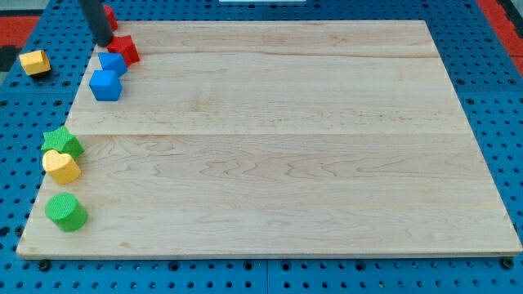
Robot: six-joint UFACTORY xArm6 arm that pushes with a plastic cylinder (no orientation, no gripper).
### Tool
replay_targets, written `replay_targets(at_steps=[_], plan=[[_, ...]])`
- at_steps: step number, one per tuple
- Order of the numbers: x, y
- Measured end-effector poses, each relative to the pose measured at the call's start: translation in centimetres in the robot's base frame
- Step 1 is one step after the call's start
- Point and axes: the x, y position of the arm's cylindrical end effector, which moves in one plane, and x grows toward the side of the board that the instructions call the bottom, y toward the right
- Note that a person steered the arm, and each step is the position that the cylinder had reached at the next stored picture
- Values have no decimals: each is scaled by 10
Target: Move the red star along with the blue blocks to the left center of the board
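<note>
A red star (125, 50) lies at the board's top left corner. Two blue blocks sit just below it: a smaller blue block (113, 63) touching the star, and a blue cube (105, 85) below that. My tip (104, 42) is at the top left, just to the left of the red star and above the blue blocks. Another red block (109, 16) shows partly behind the rod at the top edge.
A green star (62, 143), a yellow block (61, 167) and a green cylinder (65, 211) line the board's left edge lower down. A yellow block (34, 62) lies off the wooden board (286, 147) on the blue pegboard at the left.
</note>
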Motion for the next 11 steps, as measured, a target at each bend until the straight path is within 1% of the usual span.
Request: replay_targets(at_steps=[1,2,5,6,7,8,9,10,11], plan=[[-11,8],[11,37],[69,-18],[21,-15],[14,20],[50,21],[78,15],[67,28],[94,55]])
